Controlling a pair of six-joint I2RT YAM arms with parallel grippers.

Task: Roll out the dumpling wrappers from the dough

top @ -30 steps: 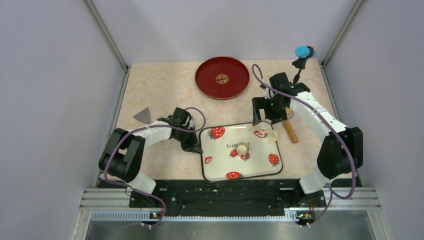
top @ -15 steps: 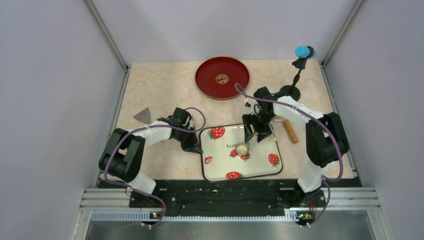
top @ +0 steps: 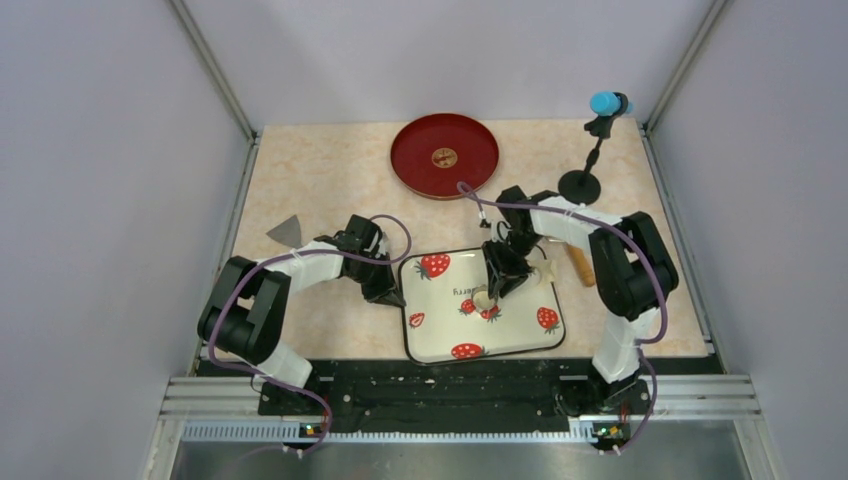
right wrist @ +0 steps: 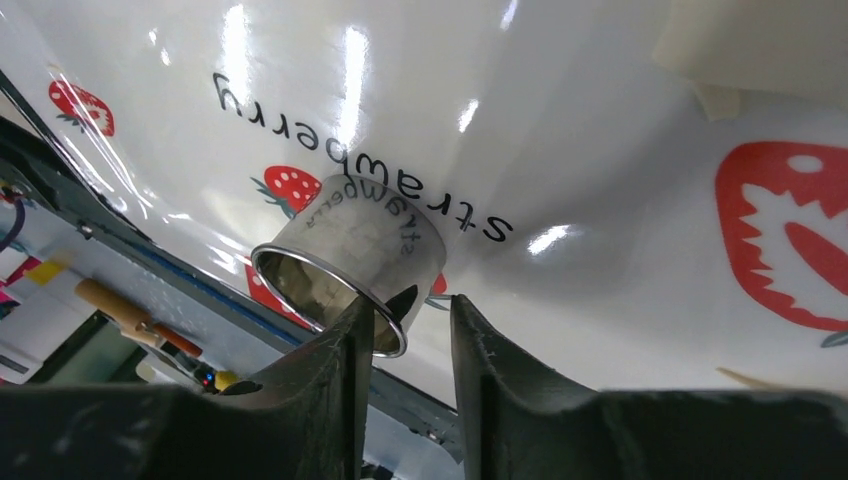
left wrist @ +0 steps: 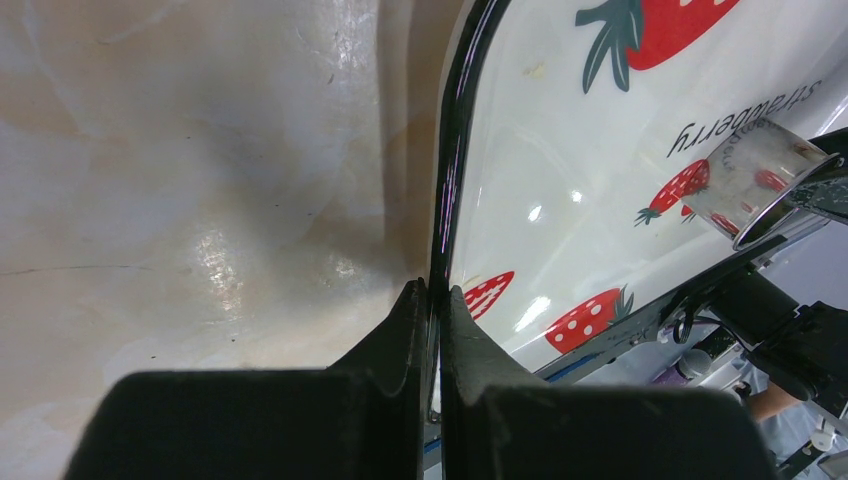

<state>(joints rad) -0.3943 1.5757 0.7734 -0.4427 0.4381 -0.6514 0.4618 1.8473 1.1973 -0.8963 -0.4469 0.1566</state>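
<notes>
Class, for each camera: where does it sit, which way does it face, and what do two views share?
Top: above and behind, looking down at the table; left arm and right arm show.
Left wrist: low, looking down on the tray's left edge; left pincer clamps its rim.
Right wrist: low over the tray, facing the metal ring; right pincer at its rim.
Shared: both wrist views show tray and ring.

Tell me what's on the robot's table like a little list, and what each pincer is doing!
tray: strawberry tray, middle of the table
left pincer: shut on the tray's left rim
right pincer: fingers apart, astride the metal ring's rim
metal ring: standing on the tray
dough: pale scrap at the tray's far right corner
wooden roller: right of the tray, partly hidden by the arm
red plate: far side of the table
</notes>
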